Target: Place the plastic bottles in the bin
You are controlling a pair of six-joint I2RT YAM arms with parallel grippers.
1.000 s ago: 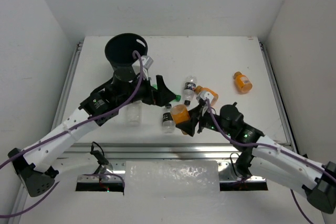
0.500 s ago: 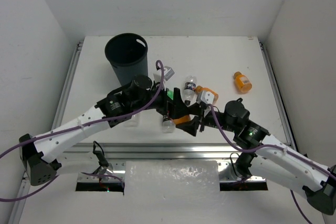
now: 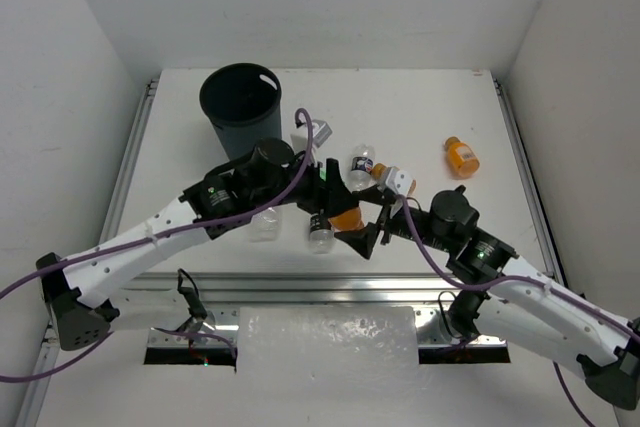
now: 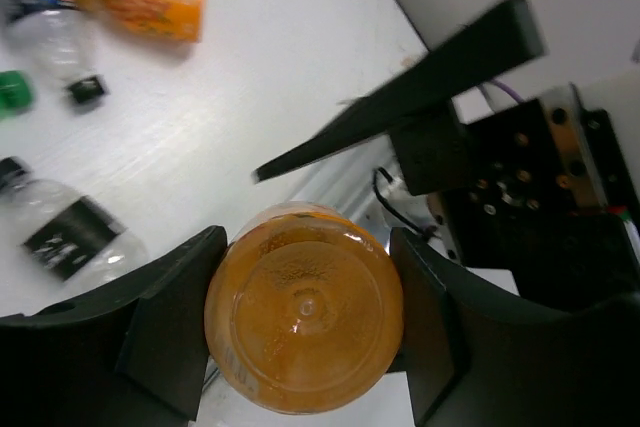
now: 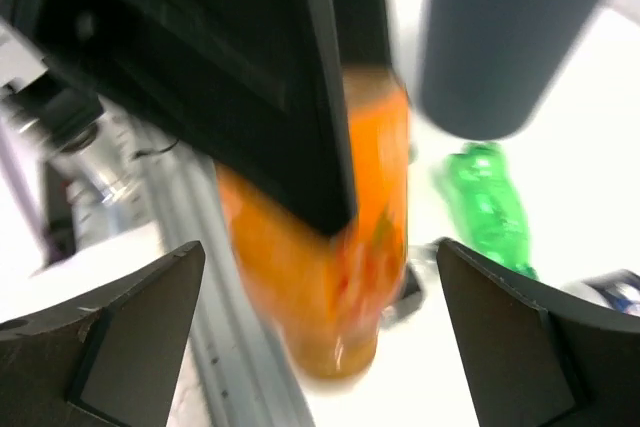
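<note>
Squeezed tight in the left claw [image 4: 305, 297]: an orange bottle [image 4: 300, 347], one finger on each side. Held near the front middle of the table [image 3: 420, 107], apart from the bin [image 3: 245, 137] at the back left. Right claw [image 5: 325, 332] spread wide around that same bottle, not touching it. Second orange bottle [image 3: 462, 156] lying far right. Green bottle [image 5: 490, 207] lying on the table too.

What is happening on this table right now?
The left gripper is closed on an orange bottle at mid-table, while the right gripper stands wide open around the same bottle without gripping it. The bin stands at the far left; a second orange bottle and a green bottle lie on the table.
</note>
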